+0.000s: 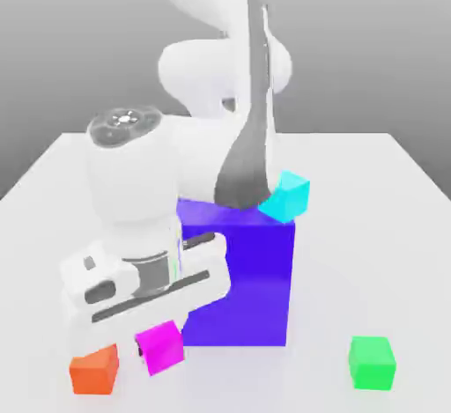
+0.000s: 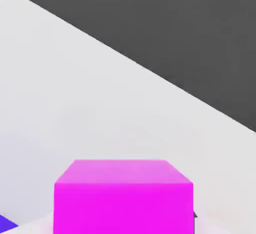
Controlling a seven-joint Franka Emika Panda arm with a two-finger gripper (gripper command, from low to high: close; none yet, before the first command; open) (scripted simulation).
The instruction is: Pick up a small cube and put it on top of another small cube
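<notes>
The robot's white arm (image 1: pixel 220 77) bends down low over the white counter (image 1: pixel 388 191). Its end effector (image 1: pixel 145 350) is right at the small pink cube (image 1: pixel 159 347), but I cannot tell how wide it is open or if it has hold of the cube. In the exterior view the pink cube is near the front of the counter, just beside the small orange cube (image 1: pixel 94 372) and close to the foot of the big blue block (image 1: pixel 251 288). A light blue cube (image 1: pixel 285 196) sits tilted on the top right front corner of the big blue block. A small green cube (image 1: pixel 372 363) sits well apart, toward the exterior view's right. In the hand view the pink cube (image 2: pixel 123 198) is very close.
</notes>
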